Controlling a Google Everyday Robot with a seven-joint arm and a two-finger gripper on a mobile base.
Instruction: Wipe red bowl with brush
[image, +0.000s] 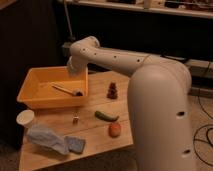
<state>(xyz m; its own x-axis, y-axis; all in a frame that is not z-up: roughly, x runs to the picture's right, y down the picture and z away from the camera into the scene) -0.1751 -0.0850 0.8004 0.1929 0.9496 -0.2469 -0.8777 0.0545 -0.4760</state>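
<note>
A white robot arm (150, 85) reaches across a wooden table (95, 132) toward the red bowl (37, 97) — a large orange-yellow rectangular tub with a flared rim and sloping walls, sitting at the table's far left corner. Inside it lies the brush (67, 90), a slim stick with a pale thin handle angled from upper left down to a small dark rounded head near the tub's right wall. The brush rests on the tub's floor, tilted low rather than upright.

The gripper (75, 70) sits at the arm's end, above the right rim of the tub and just over the brush; it does not grip the handle.

On the table in front of the tub stand other items — a small white round cup (25, 118) at the left edge, a crumpled blue-grey cloth (52, 140) beside it toward the front, and a small dark object with a short stem (75, 119) just below the tub. A green pepper-like vegetable (106, 116) and an orange round fruit (115, 129) lie near the arm's bulky body, with a dark pinecone-shaped item (112, 90) farther back.
</note>
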